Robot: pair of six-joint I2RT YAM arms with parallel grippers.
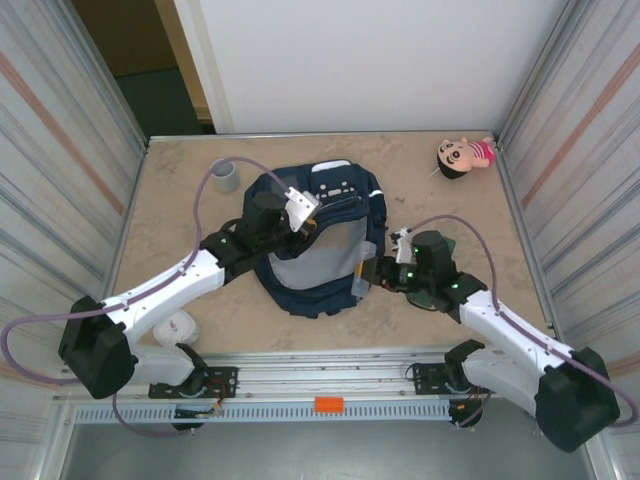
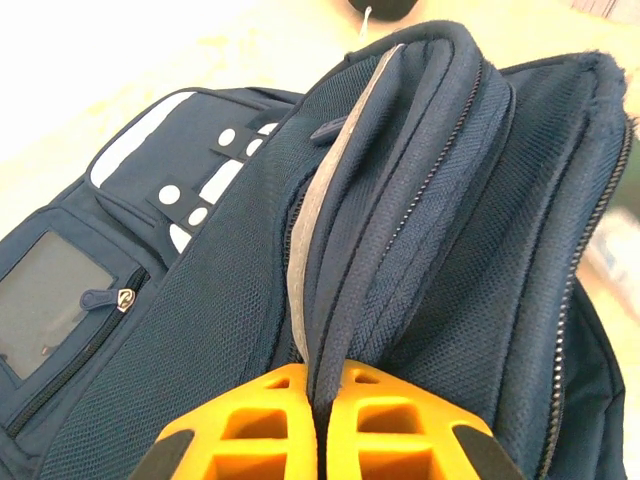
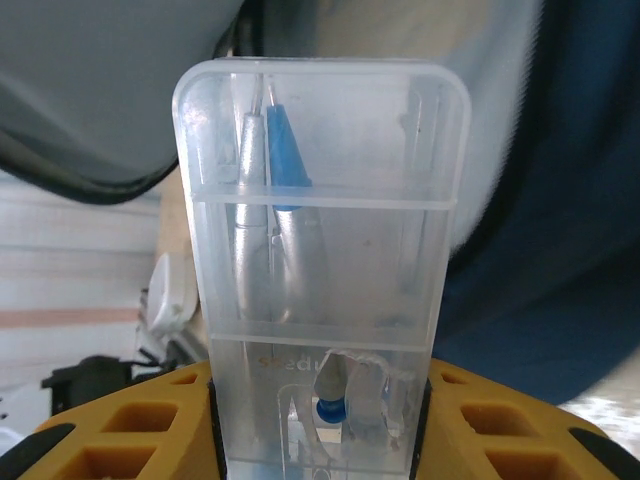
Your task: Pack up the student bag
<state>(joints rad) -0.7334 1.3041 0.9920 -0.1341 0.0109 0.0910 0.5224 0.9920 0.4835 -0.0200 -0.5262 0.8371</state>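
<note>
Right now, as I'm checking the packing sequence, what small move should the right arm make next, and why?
Probably ease the right gripper forward so the clear plastic pen case it grips slides into the large navy fabric backpack. The left gripper is pinched shut on the bag's zippered rim, holding the mouth up, and the case sits beside that opening.
</note>
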